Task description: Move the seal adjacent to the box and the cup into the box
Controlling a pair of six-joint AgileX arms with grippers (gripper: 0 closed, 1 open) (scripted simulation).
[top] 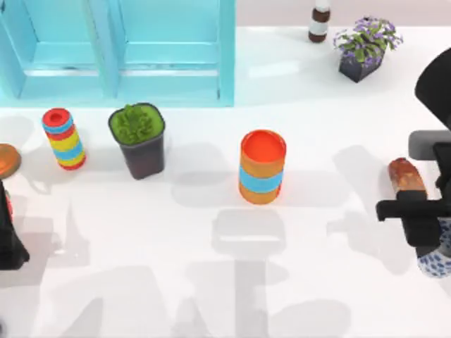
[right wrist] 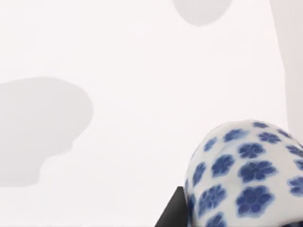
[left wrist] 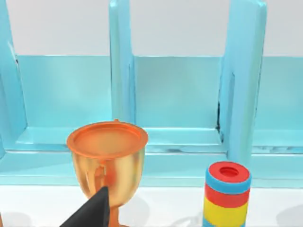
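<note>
The cup [right wrist: 246, 175] sits against the right gripper's [top: 431, 246] jaws.

The small round white cup with blue flower pattern [top: 435, 262] is cut by the top view's right edge and partly covered by the black right arm. The orange-gold goblet [top: 7, 160] is cropped at the left edge. The right gripper's finger gap cannot be judged.

A striped cylinder [top: 63, 139], green potted plant [top: 138, 139], orange blue-banded cylinder [top: 262, 167] — and a gold trophy [left wrist: 107, 160].
</note>
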